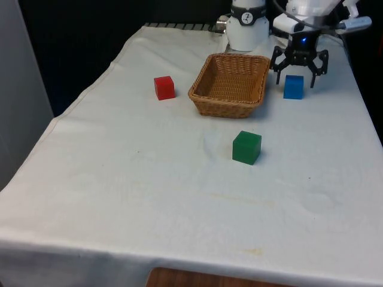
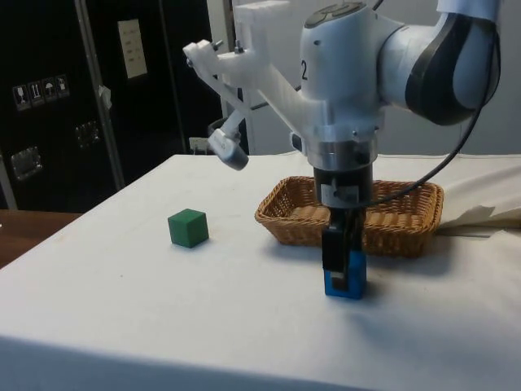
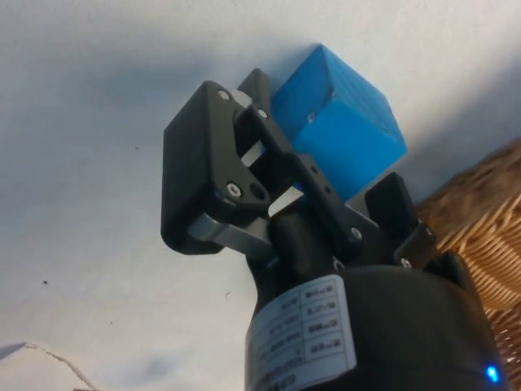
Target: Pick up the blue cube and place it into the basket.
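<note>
Nearby, wicker basket (image 1: 230, 84) without contents.

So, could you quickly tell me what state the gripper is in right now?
Gripper: open, fingers straddling the blue cube, which sits on the cloth beside the basket; not gripped yet.

Open white cloth across the near half of the desk (image 1: 149, 209), free for passage from either side. Green cube (image 1: 246, 147) alone in the middle, well apart from everything, easy to skirt. Wicker basket (image 1: 230, 84) squarely in the far centre, its raised rim a barrier to low sideways travel; open from above. Red cube (image 1: 164, 87) near the basket on the front view's left, a clear lane between. Narrow gap between basket wall and blue cube (image 1: 293, 86), occupied by the pincer (image 1: 298, 76) straddling that cube.
</note>
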